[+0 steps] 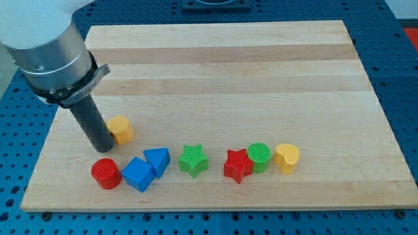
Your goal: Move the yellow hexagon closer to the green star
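Observation:
The yellow hexagon (121, 129) lies on the wooden board (222, 65) at the view's left. The green star (193, 160) lies to its lower right, about a hand's width away. My tip (103, 149) rests on the board just left of the yellow hexagon and slightly below it, touching or almost touching its left side. The rod rises up and to the left to the grey arm body.
A row of blocks runs along the view's bottom: a red cylinder (106, 173), a blue cube (138, 174), a blue triangle (157, 160), a red star (238, 166), a green cylinder (259, 156) and a yellow heart (287, 158).

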You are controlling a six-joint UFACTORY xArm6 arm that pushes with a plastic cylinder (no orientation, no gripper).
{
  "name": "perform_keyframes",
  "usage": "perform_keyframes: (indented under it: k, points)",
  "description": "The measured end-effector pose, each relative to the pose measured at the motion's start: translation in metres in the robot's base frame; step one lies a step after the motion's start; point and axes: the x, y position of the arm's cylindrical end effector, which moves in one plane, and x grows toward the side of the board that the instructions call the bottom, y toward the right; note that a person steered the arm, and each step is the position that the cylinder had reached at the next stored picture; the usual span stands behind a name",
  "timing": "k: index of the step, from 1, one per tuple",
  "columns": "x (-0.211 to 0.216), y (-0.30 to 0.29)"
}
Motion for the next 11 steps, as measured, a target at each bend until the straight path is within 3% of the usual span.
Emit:
perform_keyframes:
  k: [2,4,7,11]
  points:
    - [-0.029,-0.018]
    - [-0.031,-0.011]
    - [-0.034,0.123]
    - [-0.012,0.114]
